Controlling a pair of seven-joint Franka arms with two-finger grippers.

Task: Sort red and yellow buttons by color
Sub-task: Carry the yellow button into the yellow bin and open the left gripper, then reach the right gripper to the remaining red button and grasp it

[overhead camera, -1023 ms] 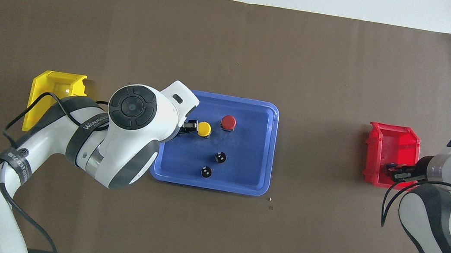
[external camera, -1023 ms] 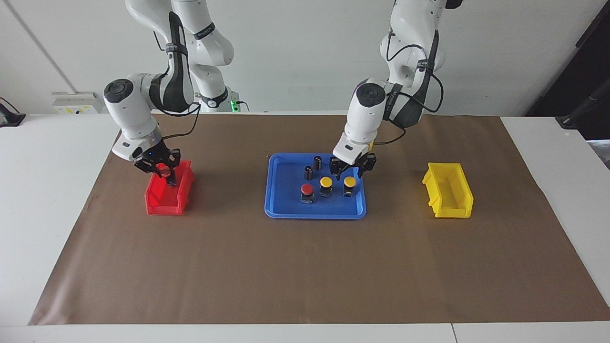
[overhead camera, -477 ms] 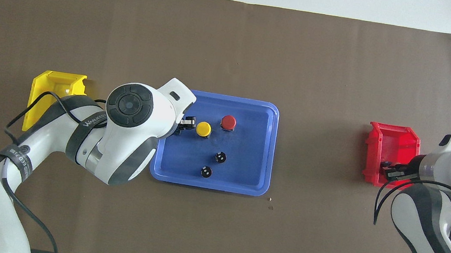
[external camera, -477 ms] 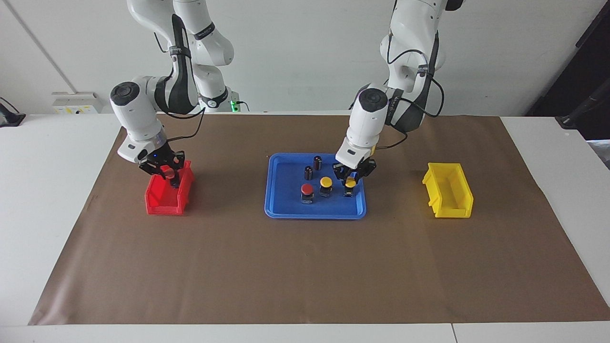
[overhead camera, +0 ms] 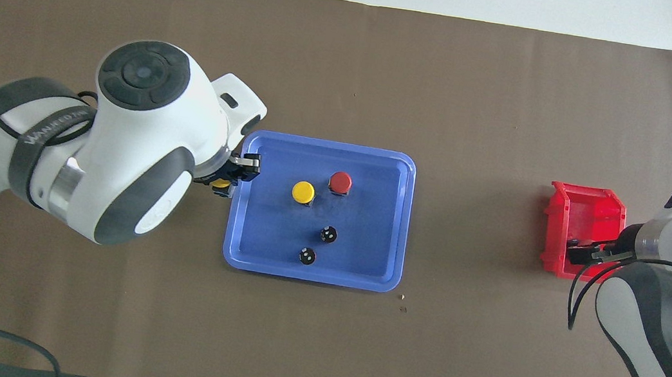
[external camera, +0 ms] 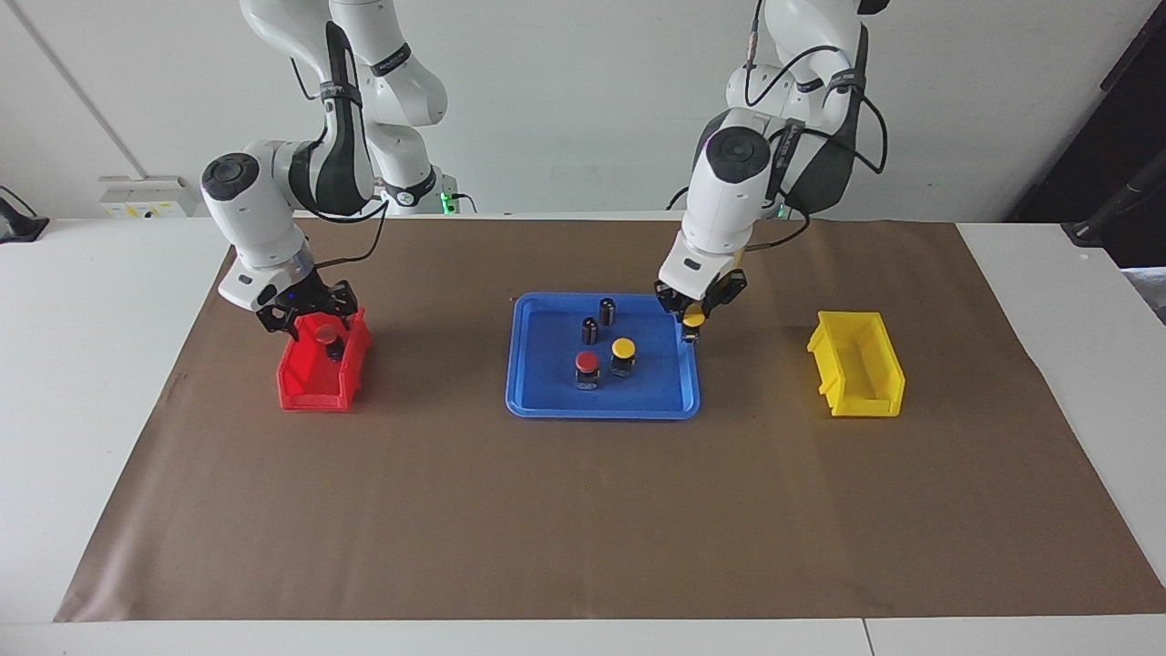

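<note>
Buttons: one red [external camera: 587, 363] and one yellow [external camera: 623, 347] stand mid-frame in the blue tray [external camera: 547, 401]; the left gripper [external camera: 694, 320] clamps another yellow button [external camera: 694, 319] above the tray's edge. The right gripper [external camera: 314, 321], fingers spread, hangs over a red button [external camera: 326, 334] in the red bin [external camera: 305, 387], centre-left.

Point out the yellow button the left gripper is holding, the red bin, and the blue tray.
yellow button [external camera: 694, 320], facing view, on its yellow cap between the fingers.
red bin [external camera: 301, 387], facing view, on its wall farthest from the robots.
blue tray [overhead camera: 371, 219], overhead view, on bare floor.

White arms, dark-grey joints (black cables), seemingly black claws.
</note>
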